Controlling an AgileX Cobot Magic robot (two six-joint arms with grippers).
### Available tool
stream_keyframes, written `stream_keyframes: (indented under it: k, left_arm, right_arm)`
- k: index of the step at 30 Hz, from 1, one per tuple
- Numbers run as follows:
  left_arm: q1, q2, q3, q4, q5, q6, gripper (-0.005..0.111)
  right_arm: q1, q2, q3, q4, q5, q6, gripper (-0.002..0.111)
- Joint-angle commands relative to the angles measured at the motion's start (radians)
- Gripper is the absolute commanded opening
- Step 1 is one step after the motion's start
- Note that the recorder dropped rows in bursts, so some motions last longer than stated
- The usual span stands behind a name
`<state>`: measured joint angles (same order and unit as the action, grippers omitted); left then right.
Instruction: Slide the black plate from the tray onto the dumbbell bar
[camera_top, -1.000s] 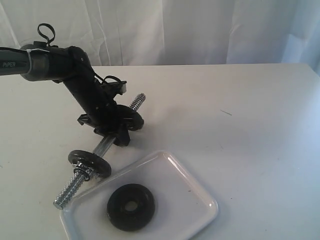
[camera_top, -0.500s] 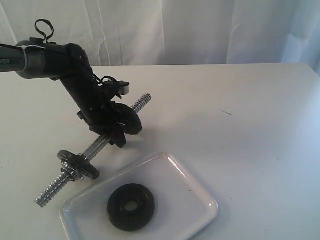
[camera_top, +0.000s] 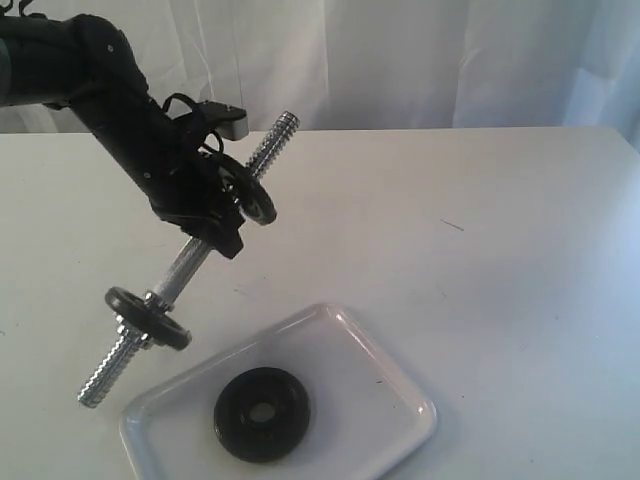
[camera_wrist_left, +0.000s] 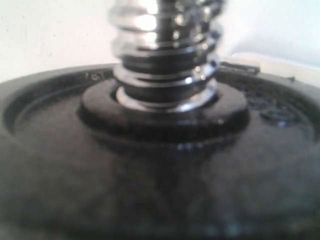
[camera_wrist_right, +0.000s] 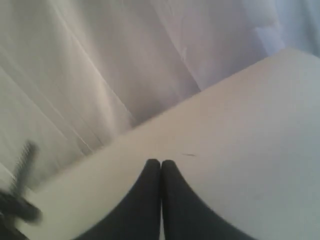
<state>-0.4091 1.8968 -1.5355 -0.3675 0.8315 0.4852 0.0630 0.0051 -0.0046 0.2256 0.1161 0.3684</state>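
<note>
The matte black plate (camera_top: 262, 413) lies flat in the white tray (camera_top: 400, 385) at the front. The chrome dumbbell bar (camera_top: 186, 267) hangs tilted above the table, its upper threaded end (camera_top: 275, 140) pointing up and back. My left gripper (camera_top: 225, 228) is shut on the bar's middle, just below the upper small disc (camera_top: 258, 198). The lower small disc (camera_top: 148, 318) sits near the bar's low end. In the left wrist view a black disc (camera_wrist_left: 160, 150) and the threaded rod (camera_wrist_left: 165, 50) fill the frame. My right gripper (camera_wrist_right: 160, 164) is shut on nothing, above the bare table.
White curtains (camera_top: 400, 60) hang behind the white table (camera_top: 500, 230). A small dark mark (camera_top: 452, 225) shows on the tabletop to the right. The right arm does not appear in the exterior view.
My left arm has risen and carried the bar up off the table. The bar now tilts more steeply, and its lower end has swung left, away from the tray.
</note>
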Motion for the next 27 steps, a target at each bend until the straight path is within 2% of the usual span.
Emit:
stream_keyframes:
  k: [1,5,13,16,21,27]
  left_arm:
    - [-0.003,-0.126,0.08,-0.08,-0.014,0.009,0.0]
    - [-0.003,-0.19,0.17,-0.091,-0.066,0.03,0.0]
    - [-0.003,-0.307,0.294,-0.103,-0.146,0.042,0.0]
    - [-0.003,-0.332,0.331,-0.103,-0.175,0.046,0.0]
    - [-0.003,-0.362,0.389,-0.112,-0.215,0.046,0.0]
    - [-0.003,-0.383,0.411,-0.141,-0.235,0.068,0.0]
  right_arm:
    - [-0.006,-0.005,0.005,0.058,-0.092,0.296,0.0]
    - [-0.006,-0.005,0.005,0.058,-0.033,0.402,0.0]
    - [-0.003,-0.005,0.002,0.071,0.011,0.351,0.0]
    - [0.012,0.004,-0.087,0.071,0.112,0.203,0.0]
    - [0.054,0.087,-0.328,0.138,0.302,-0.175,0.0]
    - [0.058,0.383,-0.627,0.076,0.668,-0.576,0.0]
